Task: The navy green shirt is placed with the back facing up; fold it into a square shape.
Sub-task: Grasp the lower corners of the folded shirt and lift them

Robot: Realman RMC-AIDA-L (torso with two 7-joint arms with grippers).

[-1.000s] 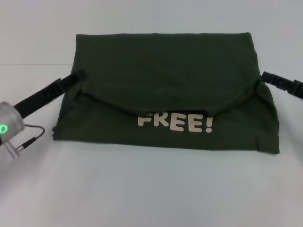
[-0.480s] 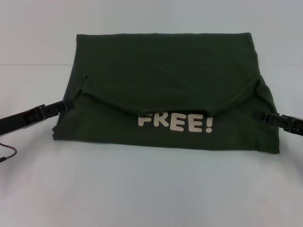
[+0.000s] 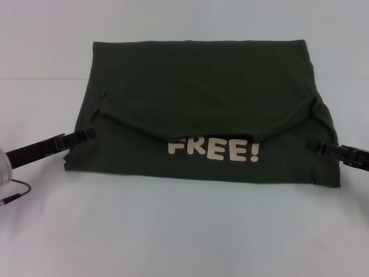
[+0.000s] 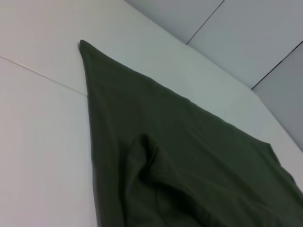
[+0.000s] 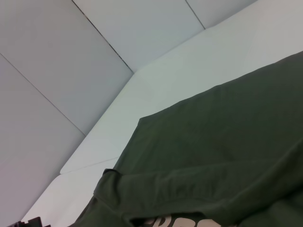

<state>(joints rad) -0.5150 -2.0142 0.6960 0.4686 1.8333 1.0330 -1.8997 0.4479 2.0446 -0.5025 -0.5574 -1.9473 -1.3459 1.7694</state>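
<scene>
The navy green shirt (image 3: 202, 86) lies flat on the white table, with its far part folded toward me as a curved flap. Pale letters "FREE!" (image 3: 213, 150) show just below the flap's edge. My left gripper (image 3: 86, 135) reaches in low from the left and meets the shirt's left edge, below the flap's left corner. On the opposite side, my right gripper (image 3: 316, 147) hovers over the shirt's right edge at about the same height. The left wrist view shows the shirt (image 4: 189, 161) and a raised fold. In the right wrist view I see the shirt (image 5: 222, 142) with the letters' tops.
A white table (image 3: 184, 231) carries the shirt, with a faint seam (image 3: 34, 78) running across its left side. A thin cable (image 3: 14, 193) hangs by the left arm at the left border. Grey wall panels (image 5: 71, 71) stand behind the table.
Both grippers have left the flap's upper corners and moved toward me along the shirt's side edges. The shirt itself has not shifted.
</scene>
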